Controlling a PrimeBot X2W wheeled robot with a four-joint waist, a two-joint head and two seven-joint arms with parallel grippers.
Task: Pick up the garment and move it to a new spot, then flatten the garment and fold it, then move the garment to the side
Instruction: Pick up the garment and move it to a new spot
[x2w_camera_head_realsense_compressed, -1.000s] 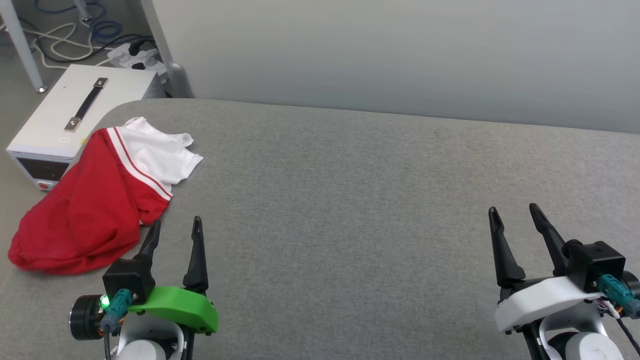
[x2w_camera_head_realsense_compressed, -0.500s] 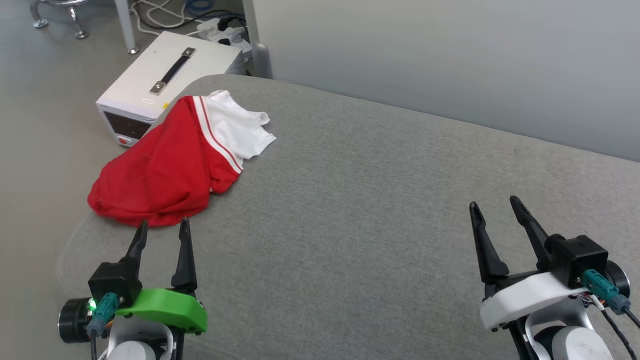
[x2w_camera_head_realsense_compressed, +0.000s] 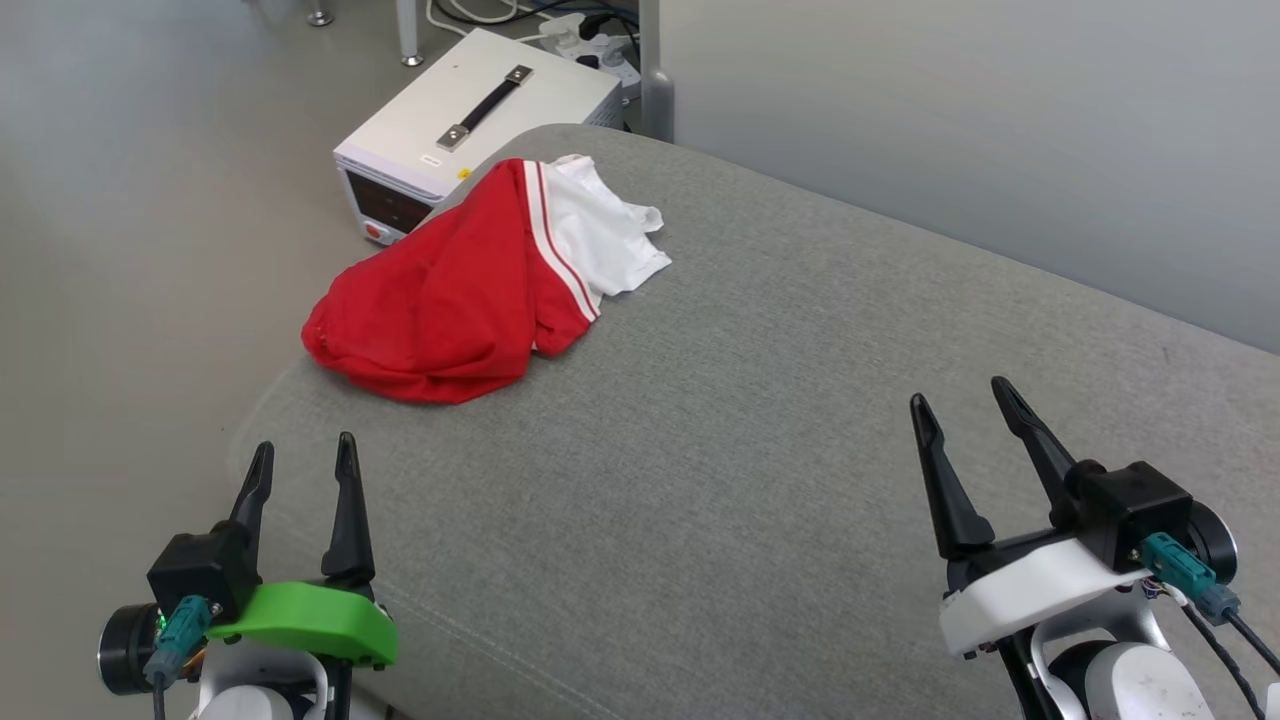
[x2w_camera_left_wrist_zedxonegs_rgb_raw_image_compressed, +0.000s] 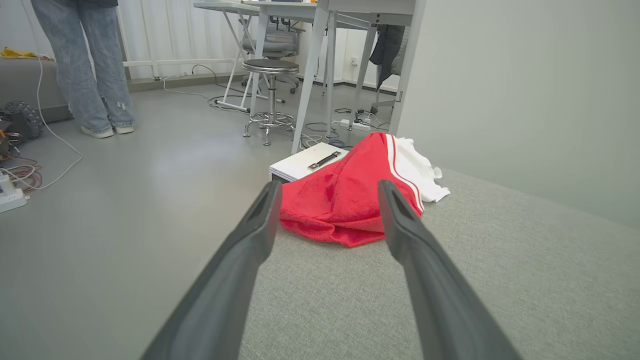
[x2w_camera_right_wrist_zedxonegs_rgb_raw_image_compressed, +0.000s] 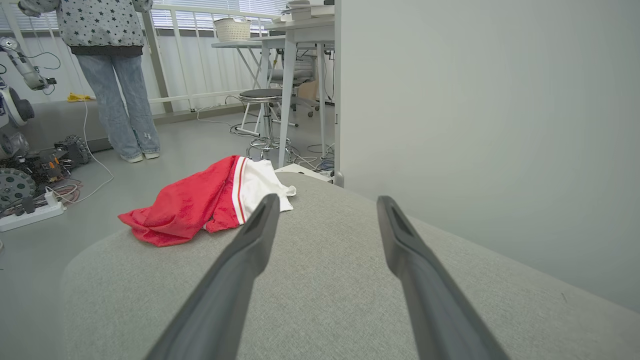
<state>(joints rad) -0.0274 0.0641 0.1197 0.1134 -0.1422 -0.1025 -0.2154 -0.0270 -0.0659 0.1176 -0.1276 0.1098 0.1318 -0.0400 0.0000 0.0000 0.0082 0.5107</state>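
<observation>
Leftward view shift; garment (x2w_camera_head_realsense_compressed: 440, 300) ahead of left end effector (x2w_camera_head_realsense_compressed: 304, 443)

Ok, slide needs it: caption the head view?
Crumpled garment at the grey table edge; left gripper, right gripper open, empty.

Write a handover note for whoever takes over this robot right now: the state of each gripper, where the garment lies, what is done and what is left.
Left gripper: open, empty, at the near left corner of the grey padded table.
Right gripper: open, empty, over the table's near right part.
Garment: crumpled in a heap at the table's far left edge, red body nearer, white sleeve on the far side. Nothing touches it.
Done: nothing yet.
Left: pick it up, move it, flatten, fold, set aside.
Note: a white box stands on the floor just beyond it.
</observation>
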